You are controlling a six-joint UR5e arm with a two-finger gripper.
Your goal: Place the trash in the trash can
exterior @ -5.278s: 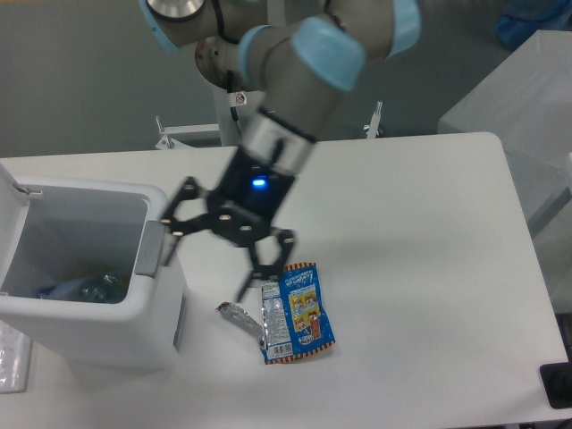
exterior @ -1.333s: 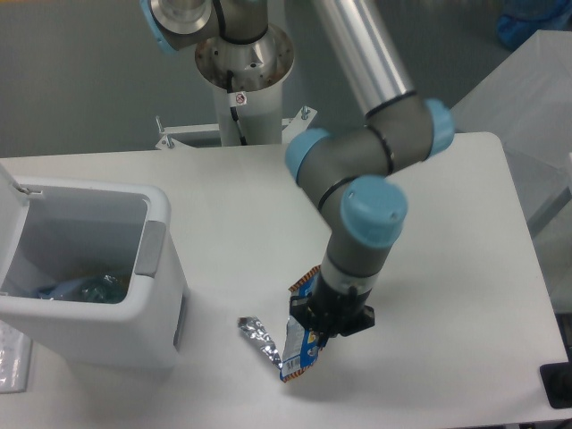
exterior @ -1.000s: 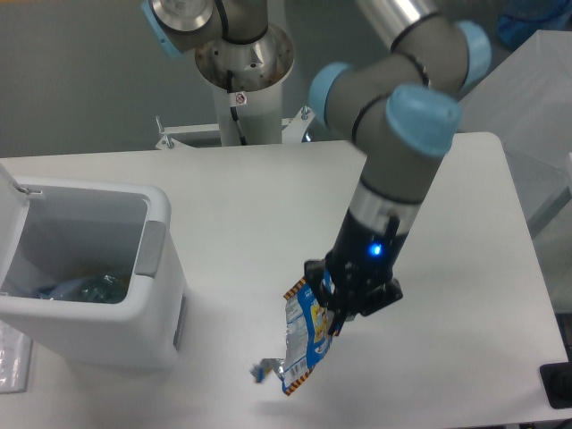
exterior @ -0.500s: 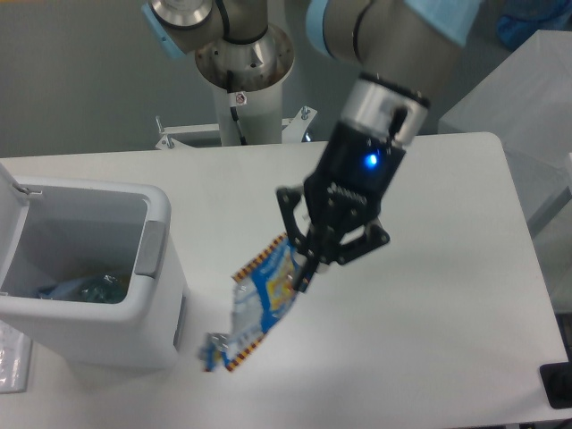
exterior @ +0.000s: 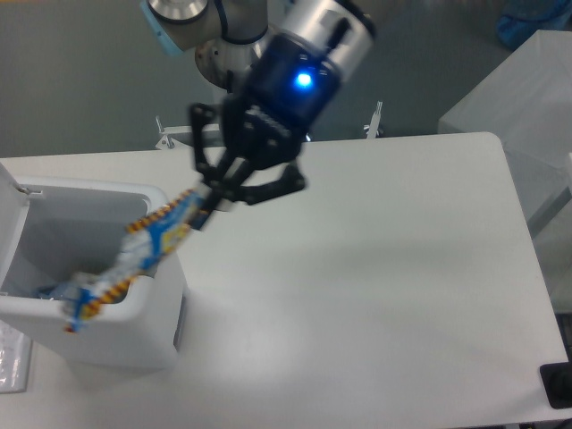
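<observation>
While the end effector point(exterior: 212, 204) is hanging above the white worktop point(exterior: 375, 268) just right of the trash can point(exterior: 85, 268), its fingers are pinched closed on the upper end of the blue foil snack wrapper point(exterior: 134, 259). That wrapper is blurred and is trailing down and to the left from the fingertips, crossing over the bin's right rim beside the grey side latch point(exterior: 150, 259), with its lower end dangling over the front left part of the opening. Whether it is touching the rim cannot be told. A blue light point(exterior: 304, 80) is glowing on the wrist above the black linkage.

Behind the worktop, the arm's white mounting column point(exterior: 234, 112) is standing against a grey floor, and a pale boxy surface point(exterior: 527, 98) is sitting at the upper right. A small dark object point(exterior: 559, 386) is showing at the lower right edge of the picture.

Inside the trash can, whose hinged white lid point(exterior: 9, 210) is standing open at the left, something bluish and crumpled point(exterior: 54, 290) is lying low against the front wall; it is too indistinct to name. A clear, wrinkled piece point(exterior: 11, 368) is lying on the worktop at the bin's lower left corner.
</observation>
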